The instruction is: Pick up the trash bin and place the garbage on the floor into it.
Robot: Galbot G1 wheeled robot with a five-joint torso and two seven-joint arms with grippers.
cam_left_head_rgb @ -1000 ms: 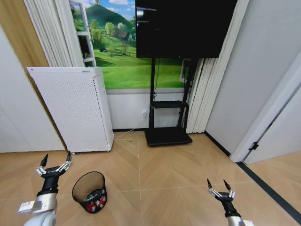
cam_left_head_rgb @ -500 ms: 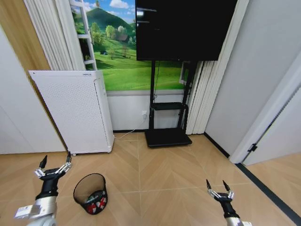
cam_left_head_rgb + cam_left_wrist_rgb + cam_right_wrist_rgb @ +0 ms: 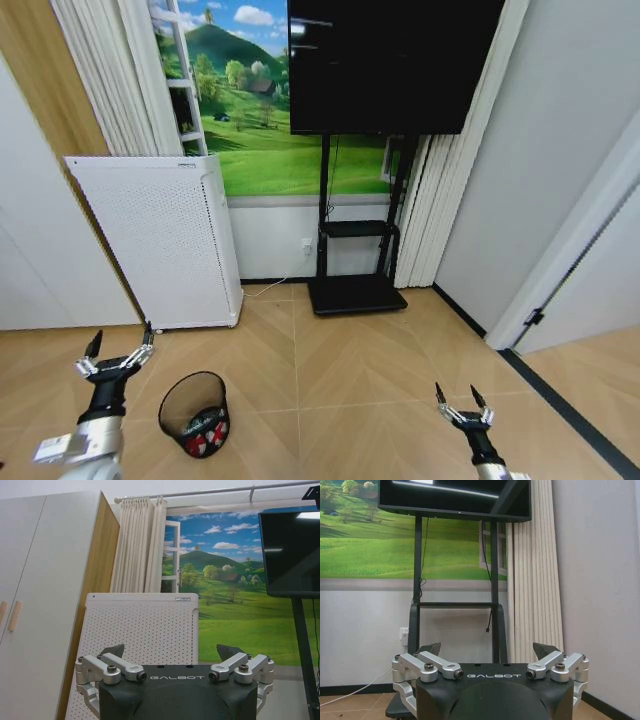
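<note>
While both pincers (image 3: 118,349) (image 3: 453,402) gape empty, the trash bin (image 3: 193,412) stands on herringbone floor (image 3: 350,370).

"GALBOT" in pale letters on the left hand (image 3: 174,652) and right hand (image 3: 489,650) housings.

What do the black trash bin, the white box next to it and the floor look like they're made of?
The trash bin looks like black wire mesh, probably metal: its contents show through the wall. The white box looks like matte painted sheet metal or plastic, dotted with fine perforations. The floor looks like light tan wood or laminate, laid in a herringbone pattern with a slight sheen.
</note>
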